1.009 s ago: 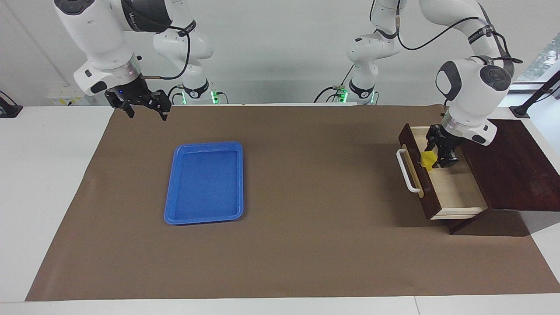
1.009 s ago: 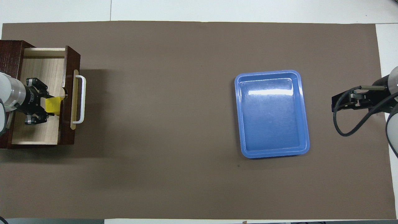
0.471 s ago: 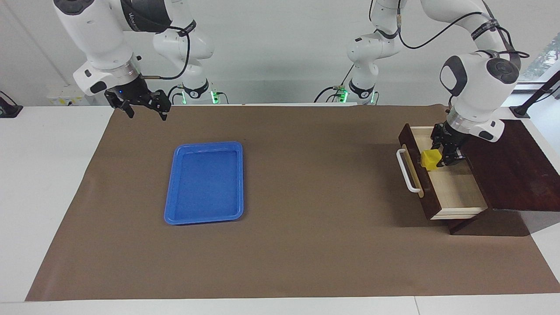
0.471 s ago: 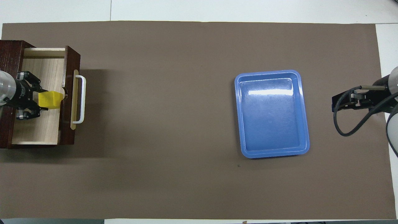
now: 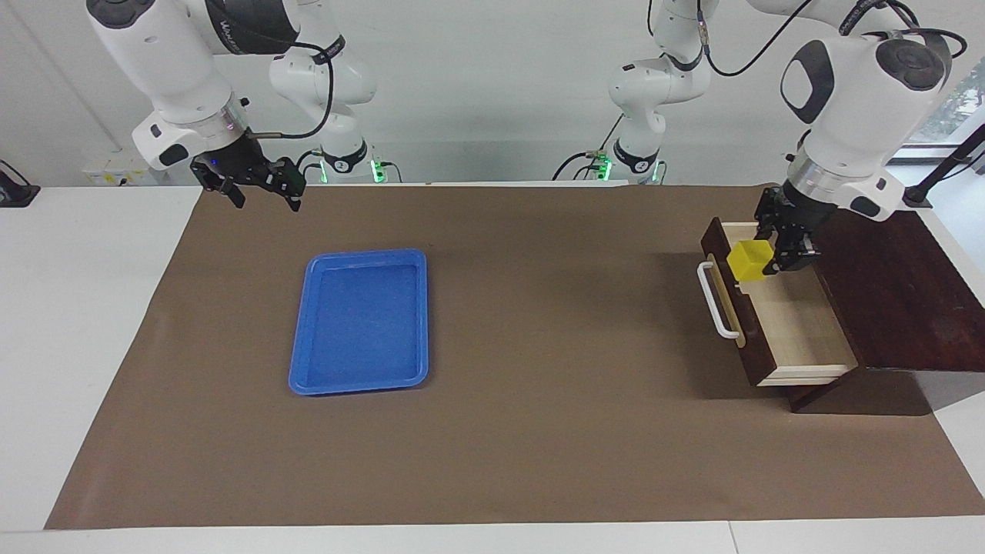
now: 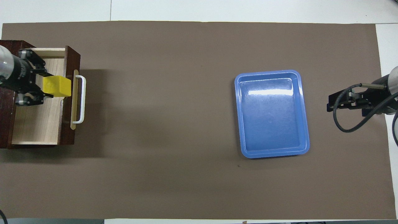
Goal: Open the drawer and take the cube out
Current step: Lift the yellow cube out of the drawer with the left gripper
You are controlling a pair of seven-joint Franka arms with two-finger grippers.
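Observation:
The dark wooden drawer [image 5: 796, 327] stands pulled open at the left arm's end of the table, its pale interior [image 6: 37, 124] showing and its white bar handle [image 5: 713, 304] facing the table's middle. My left gripper [image 5: 762, 258] is shut on the small yellow cube [image 5: 750, 260] and holds it in the air over the drawer's front edge, above the rim. In the overhead view the cube [image 6: 57, 86] covers part of the drawer's front panel, with the left gripper [image 6: 46, 87] beside it. My right gripper [image 5: 263, 198] is open and empty, raised over the mat's edge at the right arm's end.
A flat blue tray [image 5: 360, 322] lies on the brown mat toward the right arm's end; it also shows in the overhead view [image 6: 272, 113]. The dark wooden box [image 5: 900, 292] that houses the drawer stands at the mat's edge at the left arm's end.
My left gripper has risen with the yellow cube, from inside the drawer to above its rim and toward the front panel. The right gripper has shifted only slightly.

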